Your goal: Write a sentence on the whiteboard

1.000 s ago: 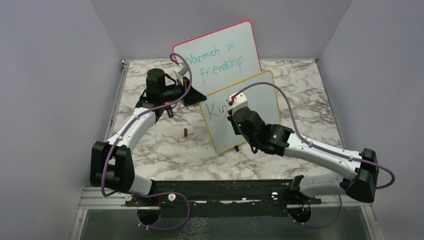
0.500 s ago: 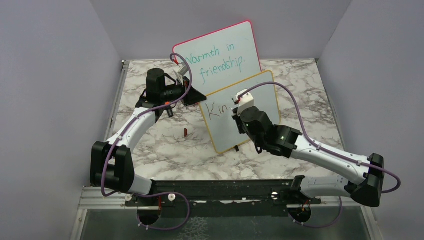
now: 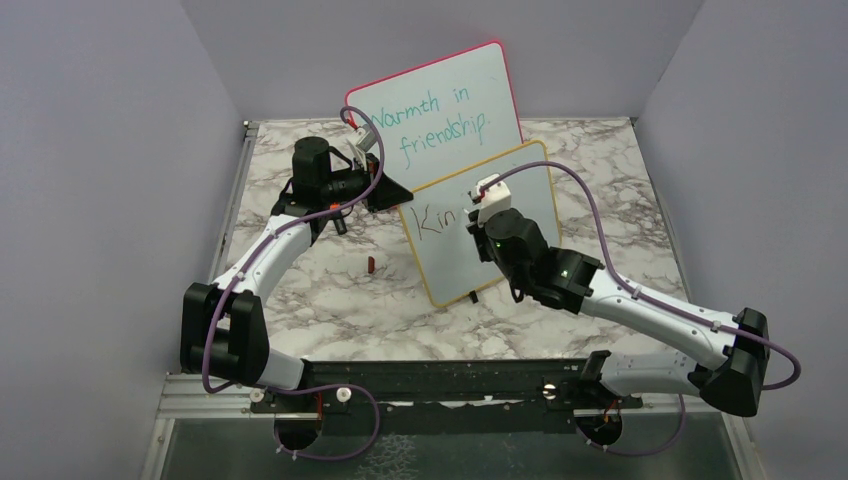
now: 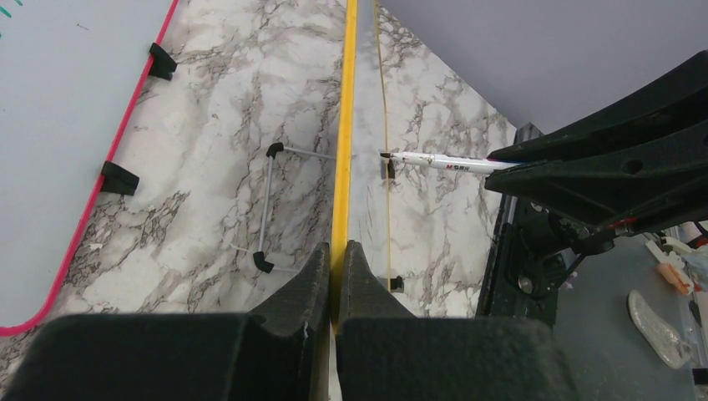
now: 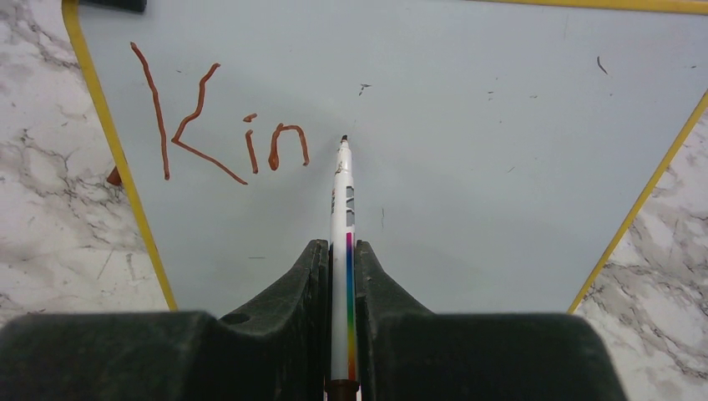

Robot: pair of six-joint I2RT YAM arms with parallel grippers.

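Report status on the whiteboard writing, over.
Left gripper shut on whiteboard frame. Right gripper shut on marker, tip just right of "Kin". Pink-framed board behind, not in the way.

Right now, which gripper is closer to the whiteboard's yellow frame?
Left. The left gripper is shut on the whiteboard at its yellow frame; the right gripper holds a marker over the white face, inside the frame.

From above and behind the bases, my top view looks toward 12 o'clock, far enough to hold the whole table (image 3: 300,290). My left wrist view looks toward 3 o'clock, close along the whiteboard (image 4: 343,125) edge. My right wrist view looks toward 11, close on its face. All three share that board.
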